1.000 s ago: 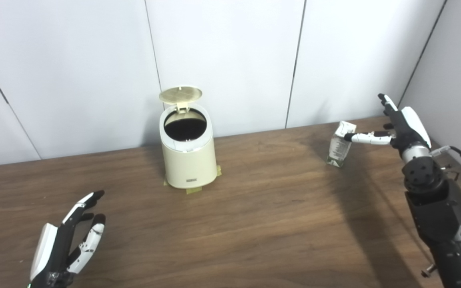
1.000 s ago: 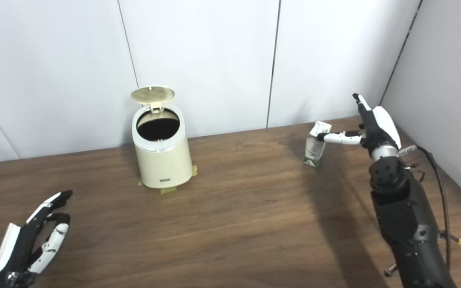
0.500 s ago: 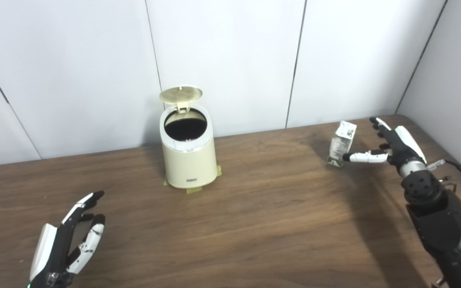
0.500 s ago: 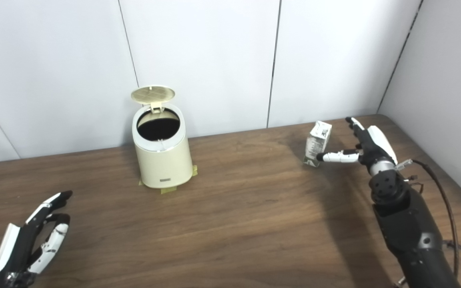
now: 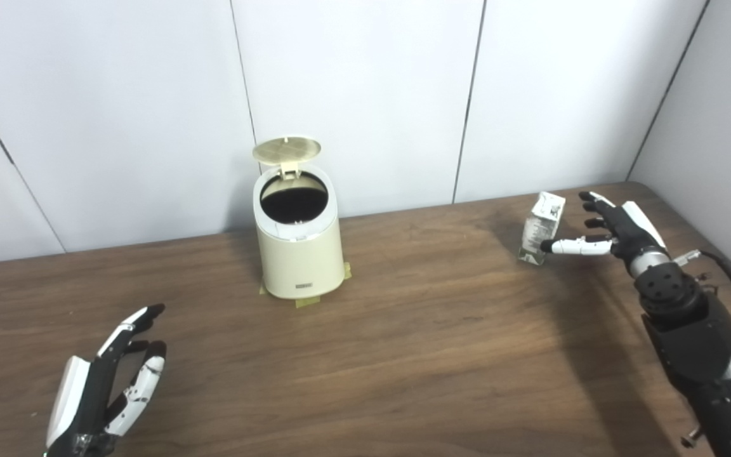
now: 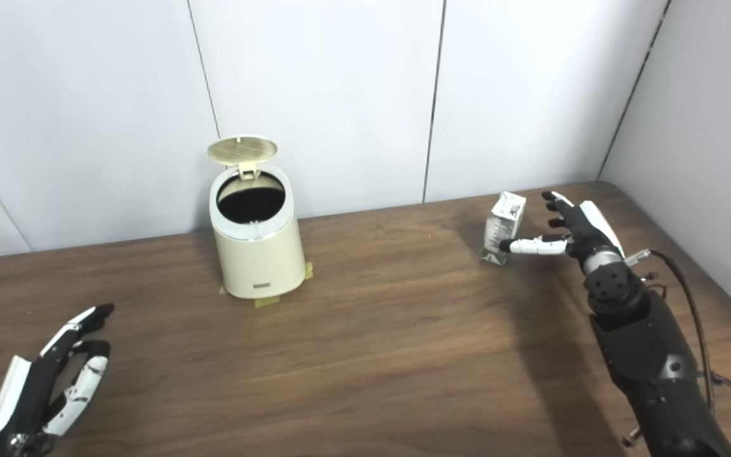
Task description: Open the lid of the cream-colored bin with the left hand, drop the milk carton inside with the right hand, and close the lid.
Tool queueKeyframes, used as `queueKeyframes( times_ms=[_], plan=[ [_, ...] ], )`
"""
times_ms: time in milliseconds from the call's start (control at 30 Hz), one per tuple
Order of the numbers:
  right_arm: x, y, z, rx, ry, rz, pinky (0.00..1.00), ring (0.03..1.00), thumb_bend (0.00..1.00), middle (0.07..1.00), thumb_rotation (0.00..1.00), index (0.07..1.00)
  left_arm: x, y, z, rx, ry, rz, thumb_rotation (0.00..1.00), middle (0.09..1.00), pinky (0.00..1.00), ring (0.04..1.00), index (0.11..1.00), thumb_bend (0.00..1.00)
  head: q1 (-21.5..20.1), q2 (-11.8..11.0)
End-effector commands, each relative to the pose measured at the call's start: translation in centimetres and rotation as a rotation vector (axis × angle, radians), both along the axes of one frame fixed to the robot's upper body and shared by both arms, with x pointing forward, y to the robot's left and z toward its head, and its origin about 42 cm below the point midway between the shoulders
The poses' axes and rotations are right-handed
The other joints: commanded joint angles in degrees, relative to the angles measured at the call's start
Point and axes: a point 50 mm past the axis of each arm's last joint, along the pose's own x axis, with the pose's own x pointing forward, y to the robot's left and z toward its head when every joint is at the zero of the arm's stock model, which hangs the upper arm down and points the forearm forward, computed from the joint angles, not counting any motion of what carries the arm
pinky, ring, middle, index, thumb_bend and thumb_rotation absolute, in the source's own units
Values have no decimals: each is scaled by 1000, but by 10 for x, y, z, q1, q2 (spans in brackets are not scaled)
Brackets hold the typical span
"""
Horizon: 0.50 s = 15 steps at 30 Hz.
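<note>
the milk carton [image 5: 541, 227] stood upright near the far right of the tabletop [image 5: 416, 355], well apart from the cream-colored bin [image 5: 299, 247], whose round lid [image 5: 286, 150] was tipped up on its rear hinge, leaving the dark mouth open. the right robot hand [image 5: 606, 230] sat just beside the carton with its digits spread apart, the thumb tip at or almost at the carton's lower side, and nothing was clamped. the left robot hand [image 5: 108, 384] rested low near the front left, fingers loosely apart and empty.

the likeliest trouble was a topple: the carton was tall, narrow and probably light, so a push from the thumb alone, before the fingers closed behind it, could tip it over or slide it toward the wall. a grip set too low might let it pivot during the carry, and a squeeze on thin card could crumple it. the bin's mouth looked only moderately wider than the carton, so an off-centre release could catch the rim.

the bin was a smooth, matte, slightly tapered cylinder, apparently plastic, taped at its base. the carton was a printed box with a folded gable top. the tabletop was dark wood grain with a dull sheen.
</note>
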Motion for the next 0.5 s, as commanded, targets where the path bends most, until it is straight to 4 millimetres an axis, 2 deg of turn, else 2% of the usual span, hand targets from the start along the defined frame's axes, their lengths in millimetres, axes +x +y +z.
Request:
queueKeyframes(
  times_ms=[0, 167, 467],
  plan=[
    [14, -7, 40, -42, -117, 12, 708, 864, 983, 930, 336, 926, 3, 2, 13, 16, -57, -10, 762, 874, 773, 862, 856, 306, 1, 1],
    [19, -6, 41, -60, -115, 18, 736, 877, 997, 923, 370, 912, 1, 3, 14, 16, -56, -10, 755, 874, 773, 862, 856, 297, 0, 1],
    [27, -1, 42, -4, -124, 24, 744, 895, 977, 944, 300, 936, -2, 4, 14, 11, -49, -8, 767, 874, 780, 865, 856, 310, 3, 2]
  ],
)
